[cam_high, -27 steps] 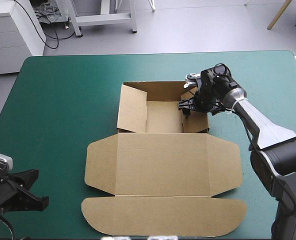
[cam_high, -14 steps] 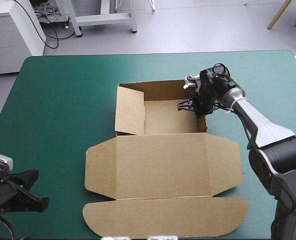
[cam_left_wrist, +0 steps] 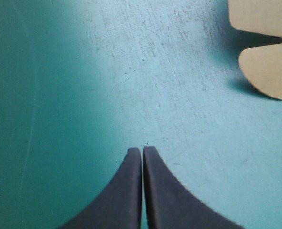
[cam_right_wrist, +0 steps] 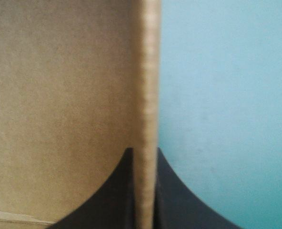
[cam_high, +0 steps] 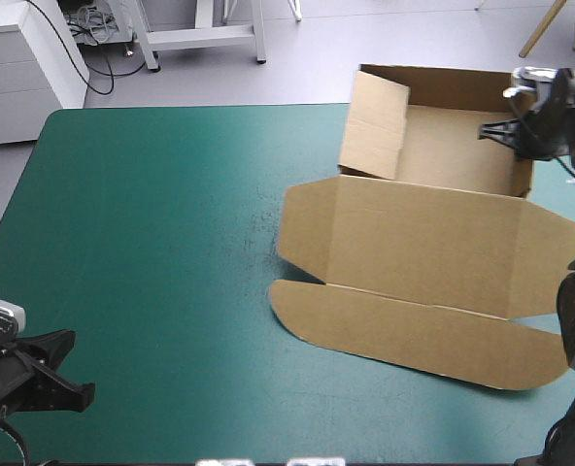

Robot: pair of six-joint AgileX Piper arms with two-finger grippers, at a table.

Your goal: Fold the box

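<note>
The brown box (cam_high: 419,228) is held up over the table's far right, slightly turned. Its tray part (cam_high: 443,146) has its walls raised and reaches past the table's far edge; the lid and its long flap (cam_high: 414,325) stretch out toward the front. My right gripper (cam_high: 519,134) is shut on the tray's right wall. In the right wrist view the wall's edge (cam_right_wrist: 148,86) runs straight up between the black fingers of my right gripper (cam_right_wrist: 145,150). My left gripper (cam_left_wrist: 142,149) is shut with nothing in it, over the teal-green cover, and the flap's rounded corner (cam_left_wrist: 269,71) lies ahead of it and off to one side.
The left arm (cam_high: 35,374) rests at the table's front left corner. The teal-green cover (cam_high: 152,243) stretches between it and the box. The lid's right flap (cam_high: 550,257) is close to the table's right edge.
The right gripper has shut on the tray's right wall and carried the box from the table's middle to the far right, turning it a little. The left arm has not moved.
</note>
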